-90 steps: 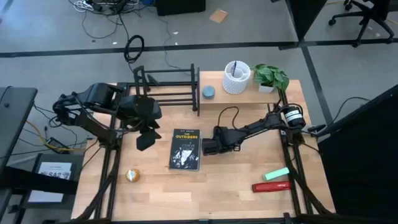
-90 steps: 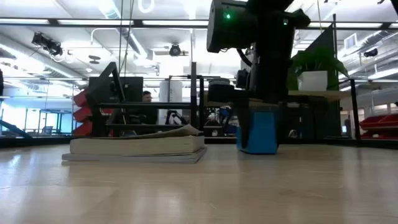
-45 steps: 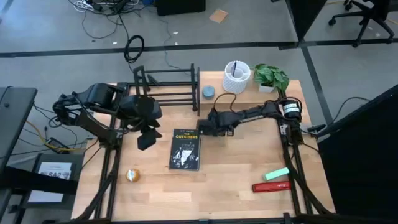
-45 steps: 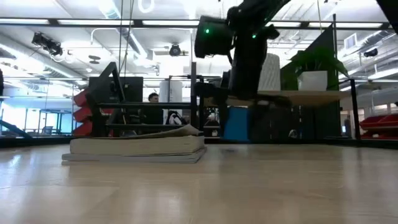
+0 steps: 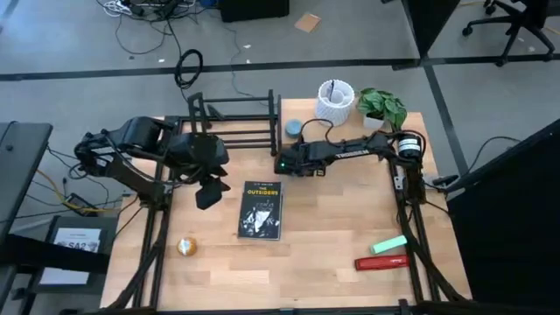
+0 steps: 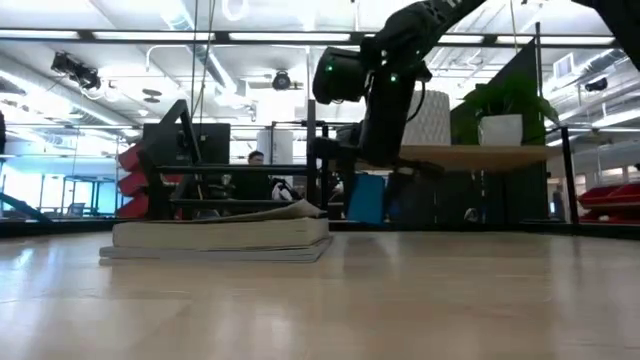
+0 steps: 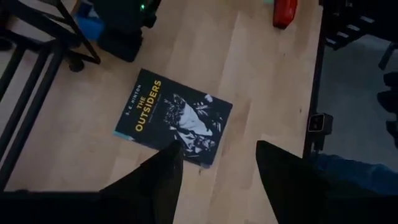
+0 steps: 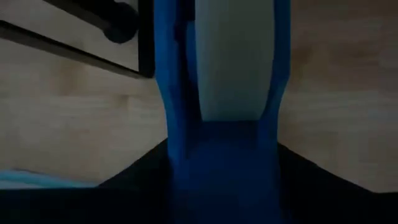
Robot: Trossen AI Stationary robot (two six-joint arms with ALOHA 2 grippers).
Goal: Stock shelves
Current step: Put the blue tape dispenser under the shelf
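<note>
Right gripper (image 5: 285, 164): clamped on a blue tape dispenser (image 8: 217, 112), its long axis running with the fingers.
Heading: black metal-bar rack (image 5: 232, 127) just beyond — at the table's far edge; wooden shelf board (image 6: 480, 152) alongside and above.
Nearer arm: right — it carries the load.
Left gripper (image 7: 214, 168): parted, empty, left of the book (image 5: 262, 210).

I see the dark paperback book (image 5: 262, 211) lying mid-table, the black metal-bar rack (image 5: 234, 125) behind it, the light wooden board on black legs (image 5: 350, 136) to that rack's right (white ribbed vase (image 5: 333, 106) and potted green plant (image 5: 381, 108) on it).
</note>
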